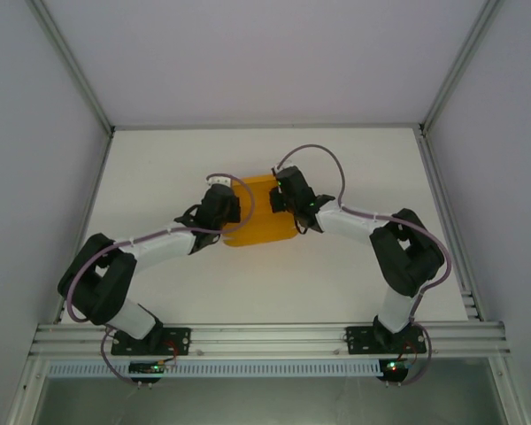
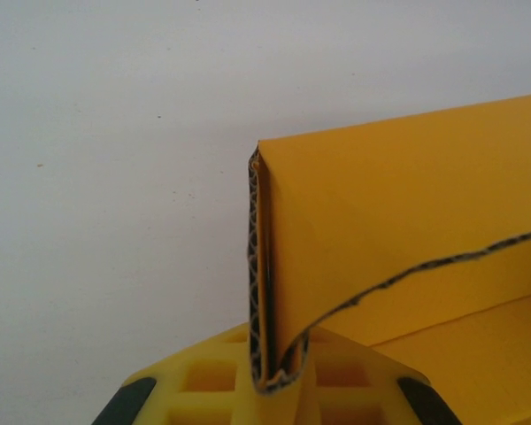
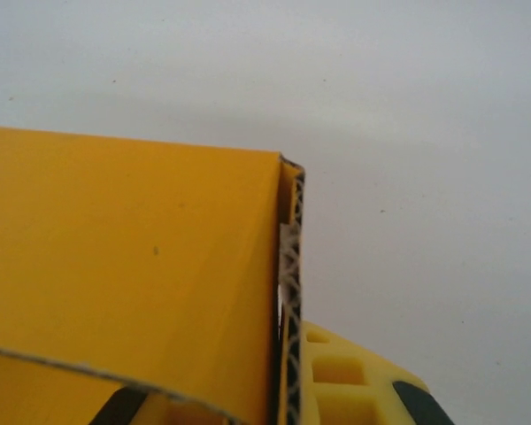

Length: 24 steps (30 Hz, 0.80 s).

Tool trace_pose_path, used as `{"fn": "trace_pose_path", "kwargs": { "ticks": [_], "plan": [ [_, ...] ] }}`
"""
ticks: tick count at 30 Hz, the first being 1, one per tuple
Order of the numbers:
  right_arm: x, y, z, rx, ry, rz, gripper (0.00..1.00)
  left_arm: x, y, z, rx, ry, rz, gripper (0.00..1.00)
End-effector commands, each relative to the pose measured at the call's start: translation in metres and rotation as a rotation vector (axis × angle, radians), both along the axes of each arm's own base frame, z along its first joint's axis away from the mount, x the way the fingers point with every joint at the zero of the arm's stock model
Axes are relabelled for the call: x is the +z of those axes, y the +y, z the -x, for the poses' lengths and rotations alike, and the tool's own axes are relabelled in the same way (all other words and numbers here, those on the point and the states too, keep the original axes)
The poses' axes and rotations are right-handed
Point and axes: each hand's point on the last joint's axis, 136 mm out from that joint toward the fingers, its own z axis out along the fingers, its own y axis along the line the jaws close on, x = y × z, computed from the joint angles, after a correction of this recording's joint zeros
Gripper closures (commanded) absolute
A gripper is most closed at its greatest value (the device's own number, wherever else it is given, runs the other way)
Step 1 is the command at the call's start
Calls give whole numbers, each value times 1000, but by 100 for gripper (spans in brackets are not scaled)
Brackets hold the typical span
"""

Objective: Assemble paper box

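While the left pincer (image 2: 274, 398) grips one wall (paper box (image 2: 407, 221)), right pincer (image 3: 279, 409) grips another.

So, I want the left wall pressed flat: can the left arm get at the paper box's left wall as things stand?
Likely yes: its jaws are shut on that folded wall of the paper box; the right arm grips the opposite wall, out of the way.

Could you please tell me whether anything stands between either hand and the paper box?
Nothing visible does. The left hand is shut on the folded-up wall at the left end of the paper box, and the right hand is shut on the wall at its right end.
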Motion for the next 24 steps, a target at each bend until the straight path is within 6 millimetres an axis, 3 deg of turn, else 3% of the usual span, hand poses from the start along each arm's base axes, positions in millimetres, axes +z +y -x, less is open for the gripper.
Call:
{"fn": "trace_pose_path", "kwargs": {
  "ticks": [1, 7, 10, 13, 18, 21, 24],
  "plan": [
    [17, -19, -14, -119, -74, 62, 99, 1, 7, -7, 75, -2, -1, 100],
    [15, -70, -12, -463, -116, 139, 100, -13, 79, -6, 522, 54, -166, 100],
    [14, -100, -10, -624, -134, 158, 100, -22, 97, -1, 610, 80, -154, 100],
    [6, -124, -6, -752, -102, 113, 100, -25, 98, 1, 607, 79, -114, 100],
    [2, -139, -5, -855, -109, 71, 100, -21, 96, 0, 587, 84, -118, 100],
    [0, -134, -11, -832, -104, 24, 100, -23, 84, -4, 516, 88, -92, 100],
    [6, -113, -20, -698, -139, -33, 100, -22, 66, -9, 419, 81, -64, 100]
  ]
}}
